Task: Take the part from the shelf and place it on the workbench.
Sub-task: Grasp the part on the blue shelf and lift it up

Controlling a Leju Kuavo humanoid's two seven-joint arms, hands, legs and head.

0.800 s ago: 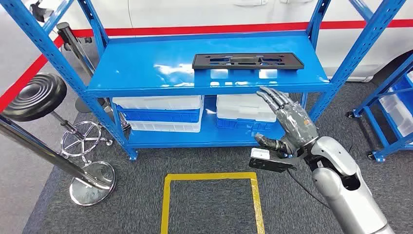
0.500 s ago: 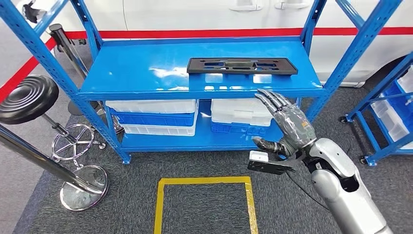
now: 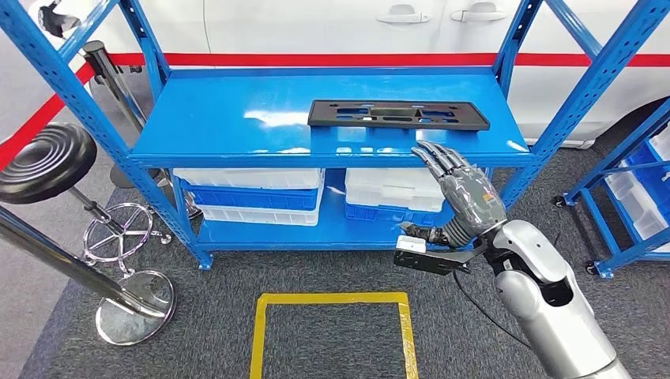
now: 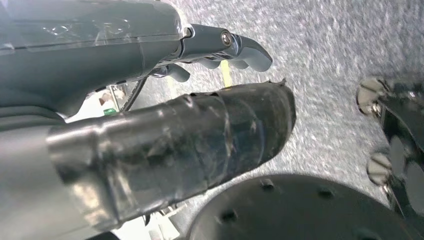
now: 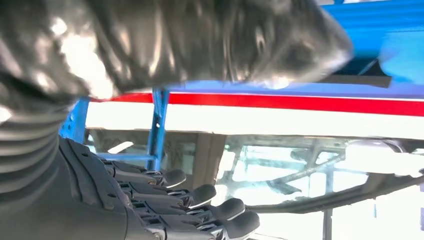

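A long flat black part [image 3: 397, 114] with slots lies on the top board of the blue shelf [image 3: 237, 118], toward its right side. My right hand [image 3: 462, 197] is raised in front of the shelf's front edge, just below and slightly right of the part, fingers straight and spread, holding nothing. In the right wrist view its fingers [image 5: 200, 197] point toward the shelf with the thumb [image 5: 200, 40] apart from them. My left hand [image 4: 150, 90] hangs over grey carpet, thumb and fingers apart, with nothing in it.
White and blue bins [image 3: 253, 189] fill the lower shelf. A black stool [image 3: 47, 162] and a chrome pole base [image 3: 134, 304] stand at the left. A yellow taped square [image 3: 332, 332] marks the carpet. Another blue rack [image 3: 632, 189] stands at the right, a white car [image 3: 355, 24] behind.
My right hand has come down a little toward the shelf's front edge, nearer the part. The whole view has shifted slightly, so the camera moved.
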